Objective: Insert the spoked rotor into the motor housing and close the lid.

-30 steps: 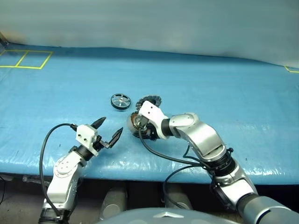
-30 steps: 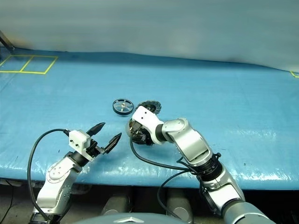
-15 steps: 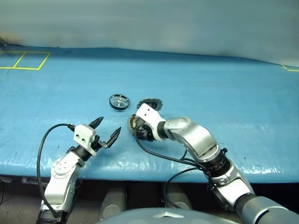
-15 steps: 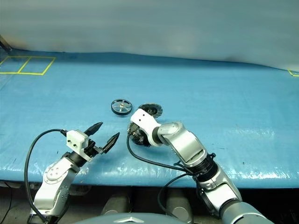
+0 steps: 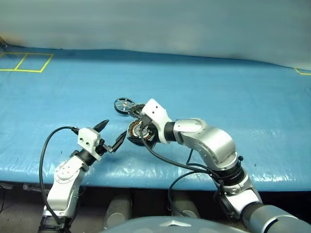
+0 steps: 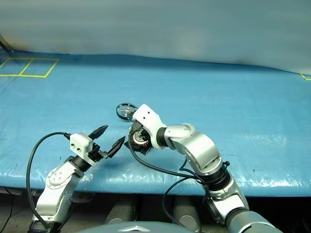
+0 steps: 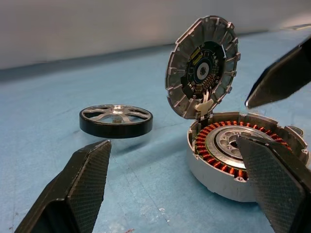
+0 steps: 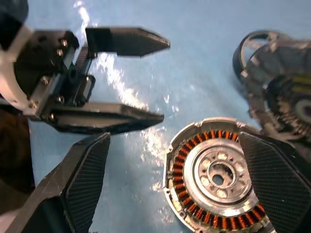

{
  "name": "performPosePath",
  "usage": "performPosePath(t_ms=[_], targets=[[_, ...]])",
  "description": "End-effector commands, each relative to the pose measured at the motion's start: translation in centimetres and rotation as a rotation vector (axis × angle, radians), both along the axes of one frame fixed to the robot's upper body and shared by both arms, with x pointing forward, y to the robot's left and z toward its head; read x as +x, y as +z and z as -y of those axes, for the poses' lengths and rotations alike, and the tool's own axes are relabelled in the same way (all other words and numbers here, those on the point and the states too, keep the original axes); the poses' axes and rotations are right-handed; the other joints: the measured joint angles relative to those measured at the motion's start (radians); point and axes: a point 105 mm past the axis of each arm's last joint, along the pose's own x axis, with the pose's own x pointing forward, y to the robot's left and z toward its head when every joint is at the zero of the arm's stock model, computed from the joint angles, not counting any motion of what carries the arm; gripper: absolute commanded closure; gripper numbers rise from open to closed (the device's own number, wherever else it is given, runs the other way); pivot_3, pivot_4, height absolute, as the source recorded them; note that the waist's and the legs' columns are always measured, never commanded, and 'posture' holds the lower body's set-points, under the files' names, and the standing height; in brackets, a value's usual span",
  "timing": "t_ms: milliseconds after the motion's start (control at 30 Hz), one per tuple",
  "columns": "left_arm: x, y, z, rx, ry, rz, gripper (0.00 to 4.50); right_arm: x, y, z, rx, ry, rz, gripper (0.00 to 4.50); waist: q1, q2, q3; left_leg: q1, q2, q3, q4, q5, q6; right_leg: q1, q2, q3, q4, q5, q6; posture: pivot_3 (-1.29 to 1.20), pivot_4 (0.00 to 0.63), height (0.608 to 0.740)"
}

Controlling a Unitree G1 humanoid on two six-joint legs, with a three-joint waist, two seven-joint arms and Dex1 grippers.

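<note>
Near the worktop's front edge, both open grippers flank the open-lidded housing; rotor lies behind.

Blue sheet, yellow tape, pale wall

A wrinkled, glossy blue sheet covers the table. Yellow tape squares sit at its far left, another yellow corner at far right. A pale wall rises behind.
</note>
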Motion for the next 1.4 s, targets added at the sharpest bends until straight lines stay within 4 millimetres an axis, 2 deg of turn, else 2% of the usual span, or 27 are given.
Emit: performPosePath(t_ms=[33,133,333,433,533,767,1000,1100,1267,1400], targets=[[0.0,0.9,0.7,-0.016,-0.053,0.041,0.00,0.5,1.5,2.2,0.086,-0.067,0.119,0.01,0.002,0.000,0.000,0.000,0.000,0.000,0.000,0.000,0.000,0.000,0.000,0.000,-0.001,0.000,0.000,0.00,0.150,0.740],[-0.1,1.1,1.1,-0.020,-0.092,0.054,0.00,1.1,-0.8,5.9,0.038,-0.149,0.124,0.01,0.003,0.000,0.000,-0.001,-0.001,0.000,0.000,0.000,0.000,0.000,-0.001,0.000,-0.002,0.000,0.000,0.00,0.150,0.740],[-0.3,0.4,1.3,-0.025,-0.151,-0.005,0.00,0.8,-3.6,8.7,0.130,-0.229,0.085,0.01,-0.006,0.000,0.001,0.000,0.002,0.001,-0.001,0.000,0.000,-0.001,0.001,0.000,0.000,-0.001,-0.001,0.00,0.150,0.740],[-0.1,0.4,1.3,-0.019,-0.156,-0.005,0.00,1.3,-5.9,9.1,0.097,-0.275,0.063,0.01,-0.006,0.000,0.001,0.000,0.002,0.002,0.000,0.000,0.000,-0.001,0.001,0.000,0.000,-0.001,-0.001,0.00,0.150,0.740],[0.1,0.6,1.3,-0.014,-0.157,-0.001,0.00,1.6,-7.2,8.9,0.094,-0.293,0.048,0.01,-0.003,0.000,0.001,0.000,0.001,0.002,0.001,0.000,0.000,0.000,0.000,0.000,0.000,-0.001,-0.001,0.00,0.150,0.740],[0.1,0.9,1.3,-0.020,-0.143,0.016,0.00,2.8,-9.0,9.4,0.015,-0.349,0.065,0.01,-0.001,0.000,0.001,0.000,0.001,0.002,0.000,0.000,0.000,0.000,0.000,0.000,0.000,-0.001,-0.001,0.00,0.150,0.740],[-0.1,1.0,1.3,-0.028,-0.155,0.019,0.00,2.1,-10.3,10.3,-0.087,-0.324,0.076,0.01,0.001,0.000,0.001,0.000,0.001,0.002,0.000,0.000,0.000,0.000,0.000,0.000,0.000,-0.001,-0.001,0.00,0.150,0.740],[-0.2,0.8,1.6,-0.048,-0.177,0.012,0.00,1.8,-10.8,10.5,-0.103,-0.329,0.066,0.61,0.001,-0.001,0.001,0.000,0.001,0.002,0.000,0.000,0.000,0.000,0.000,0.000,0.000,-0.001,-0.001,0.00,0.150,0.740],[-0.2,0.6,1.7,-0.061,-0.183,0.014,0.00,1.6,-11.2,10.4,-0.113,-0.327,0.059,2.22,0.001,-0.001,0.000,0.001,0.001,0.002,0.000,0.000,0.000,0.001,0.000,0.000,0.000,-0.001,-0.001,0.00,0.150,0.740],[-0.4,0.5,1.6,-0.079,-0.188,0.011,0.00,1.5,-11.5,10.2,-0.131,-0.313,0.056,2.22,0.001,-0.001,0.000,0.001,0.001,0.002,0.000,0.000,0.000,0.001,0.000,0.000,0.000,-0.001,-0.001,0.00,0.150,0.740]])
